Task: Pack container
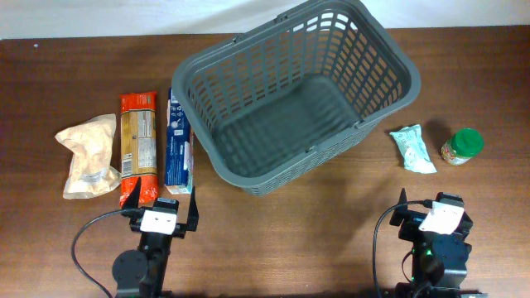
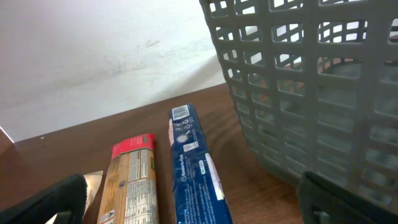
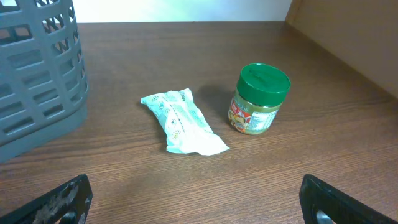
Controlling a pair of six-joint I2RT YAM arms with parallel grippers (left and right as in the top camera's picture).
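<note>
At the table's (image 1: 290, 240) near edge, both arms are cut off by the overhead frame, so only their wrists and fingers show. In the left wrist view the basket (image 1: 373, 83) runs off the top and right sides, the bag (image 1: 89, 156) is almost wholly hidden behind the left finger, and the near ends of the pasta (image 1: 138, 147) and the box (image 1: 177, 142) are cut off below. The right wrist view catches only one corner of the basket.

The basket stands mouth-up in the far middle of the table. Its long axis runs aslant, from near-left to far-right.

The left claw (image 1: 161, 204) is spread wide and grips nothing. It sits by the near ends of the pasta and the box, though whether a finger touches the pasta is hard to tell. The right claw (image 1: 427, 207) is also spread wide and grips nothing. The packet (image 1: 412, 149) and the jar (image 1: 462, 146) lie beyond it, apart from each other, to the right of the basket.
</note>
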